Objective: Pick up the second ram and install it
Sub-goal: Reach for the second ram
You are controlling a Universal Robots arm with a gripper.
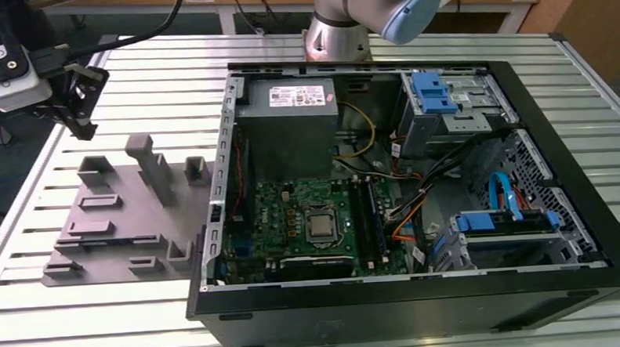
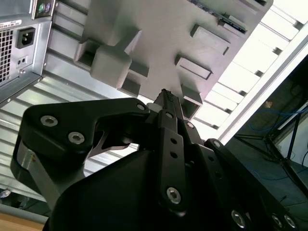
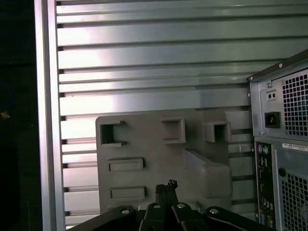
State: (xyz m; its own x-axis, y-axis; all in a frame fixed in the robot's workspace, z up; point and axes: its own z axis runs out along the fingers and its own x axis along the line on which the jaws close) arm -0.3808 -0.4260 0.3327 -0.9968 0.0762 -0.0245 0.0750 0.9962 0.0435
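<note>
- The hand (image 1: 83,130) hangs over the slatted worktop (image 1: 127,72), near the end of the grey tray (image 1: 123,213) that lies farther from the exterior camera. In both wrist views its fingertips are pressed together, clenched on nothing.
- The second ram (image 1: 96,242) lies in the tray near the opposite end, well apart from the hand. In the second wrist view it shows as a thin strip along the tray's far edge.
- Its long axis runs across the tray, roughly from the exterior view's left to right. Whether it stands on edge or lies flat cannot be told.
- The memory slots (image 1: 370,218) on the motherboard (image 1: 280,214), inside the open computer case (image 1: 400,303), run roughly from top to bottom in the exterior view. The strip therefore looks to lie crosswise to them.
- Risk: the tray's upright posts stand between the hand and the strip, so a low approach could clip one and shift the tray.
- Risk: the strip is thin, so an off-centre pinch could tilt it or let it slip.
- Risk: if it is not turned into line with a slot, it could jam or seat at one end only.
- Risk: loose cables lie close beside the slots and could snag.
</note>
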